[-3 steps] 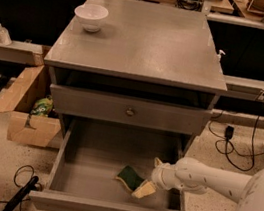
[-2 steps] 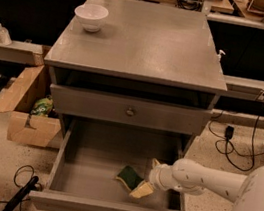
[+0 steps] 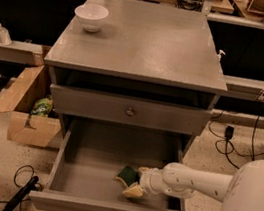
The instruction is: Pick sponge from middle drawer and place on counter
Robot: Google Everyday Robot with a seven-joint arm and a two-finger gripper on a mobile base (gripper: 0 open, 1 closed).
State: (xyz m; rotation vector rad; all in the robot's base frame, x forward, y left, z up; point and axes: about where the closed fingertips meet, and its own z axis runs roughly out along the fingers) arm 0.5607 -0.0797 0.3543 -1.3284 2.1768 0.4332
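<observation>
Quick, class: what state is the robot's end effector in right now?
End effector: in the middle drawer, at the sponge; open or closed cannot be told.

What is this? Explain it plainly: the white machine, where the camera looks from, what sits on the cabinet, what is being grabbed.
The white shape at lower right is a robot's arm, ending in a claw. One camera looks down on a grey cabinet from the front; its mounting is unknown. The claw is down in the open middle drawer, at a green and yellow sponge; whether it grips the sponge cannot be told. A white bowl stands on the counter, near its far left corner. A cardboard box sits on the floor at left.
</observation>
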